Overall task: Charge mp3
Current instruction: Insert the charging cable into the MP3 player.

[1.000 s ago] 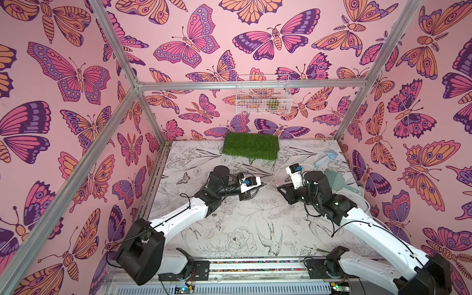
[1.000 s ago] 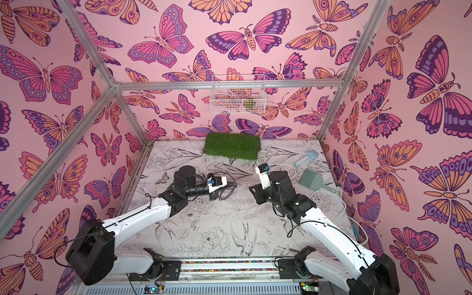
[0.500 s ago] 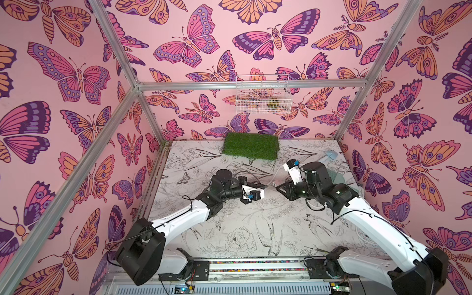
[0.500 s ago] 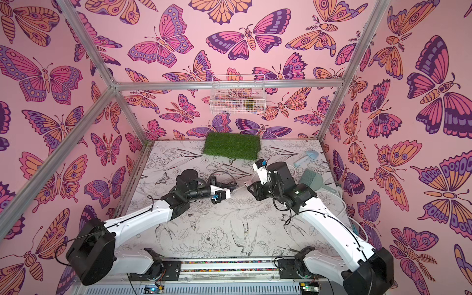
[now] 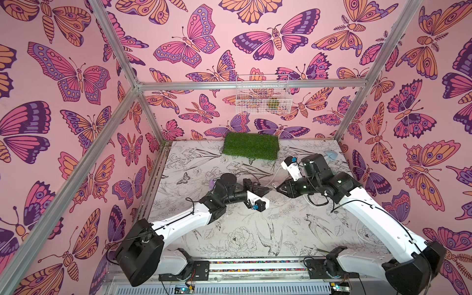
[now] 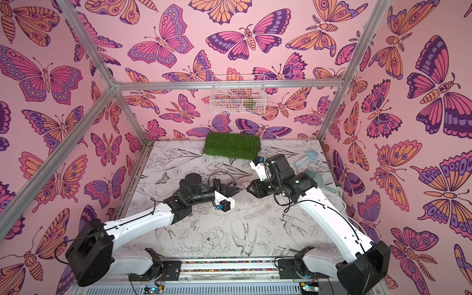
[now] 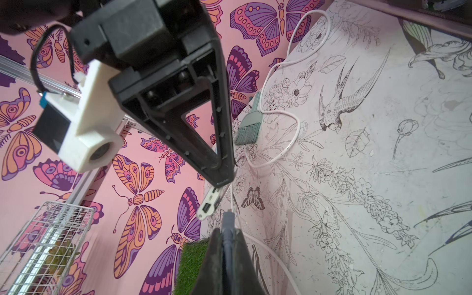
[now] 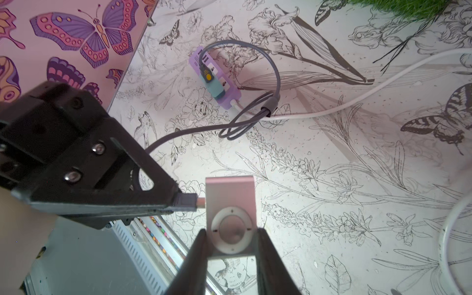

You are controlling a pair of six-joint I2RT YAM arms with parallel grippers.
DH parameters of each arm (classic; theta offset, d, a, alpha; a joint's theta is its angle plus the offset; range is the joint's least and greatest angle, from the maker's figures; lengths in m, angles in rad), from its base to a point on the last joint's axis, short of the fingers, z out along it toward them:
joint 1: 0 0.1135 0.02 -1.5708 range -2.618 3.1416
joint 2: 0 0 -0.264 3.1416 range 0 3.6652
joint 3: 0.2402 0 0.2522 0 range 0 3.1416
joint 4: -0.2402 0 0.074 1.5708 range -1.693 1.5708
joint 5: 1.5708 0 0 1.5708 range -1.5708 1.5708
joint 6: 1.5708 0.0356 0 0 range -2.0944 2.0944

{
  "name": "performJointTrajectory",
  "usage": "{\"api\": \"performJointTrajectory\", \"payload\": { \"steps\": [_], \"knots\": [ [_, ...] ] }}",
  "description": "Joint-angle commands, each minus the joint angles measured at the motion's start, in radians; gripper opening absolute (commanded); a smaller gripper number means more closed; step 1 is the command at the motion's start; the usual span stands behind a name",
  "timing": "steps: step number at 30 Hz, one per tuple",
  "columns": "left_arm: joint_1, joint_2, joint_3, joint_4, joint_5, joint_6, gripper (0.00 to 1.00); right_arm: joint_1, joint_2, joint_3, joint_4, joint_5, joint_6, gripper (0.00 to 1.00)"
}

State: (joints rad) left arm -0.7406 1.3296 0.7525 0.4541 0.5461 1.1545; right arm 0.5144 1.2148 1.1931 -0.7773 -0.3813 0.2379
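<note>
Pink mp3 player (image 8: 231,217): right gripper (image 8: 231,255) is grasping it.
Plug (image 8: 190,200): left gripper (image 8: 178,201), clenched, is pointing its long axis at the player's side port, tip almost touching.

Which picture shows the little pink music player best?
The right wrist view: the pink mp3 player fills the middle, wheel facing the camera, gripped by the right gripper. The left wrist view shows only its white end. In both top views it is just a speck between the grippers.
</note>
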Motion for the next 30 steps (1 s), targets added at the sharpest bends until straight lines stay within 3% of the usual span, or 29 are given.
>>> {"api": "performJointTrajectory", "payload": {
  "steps": [1,30],
  "knots": [
    [-0.015,-0.029,-0.023,0.041,-0.047,0.066,0.0,-0.011,0.007,0.03,-0.091,-0.017,-0.029,0.28],
    [-0.046,-0.038,-0.024,0.015,-0.065,0.15,0.0,-0.014,0.085,0.117,-0.194,-0.115,-0.034,0.24]
  ]
}}
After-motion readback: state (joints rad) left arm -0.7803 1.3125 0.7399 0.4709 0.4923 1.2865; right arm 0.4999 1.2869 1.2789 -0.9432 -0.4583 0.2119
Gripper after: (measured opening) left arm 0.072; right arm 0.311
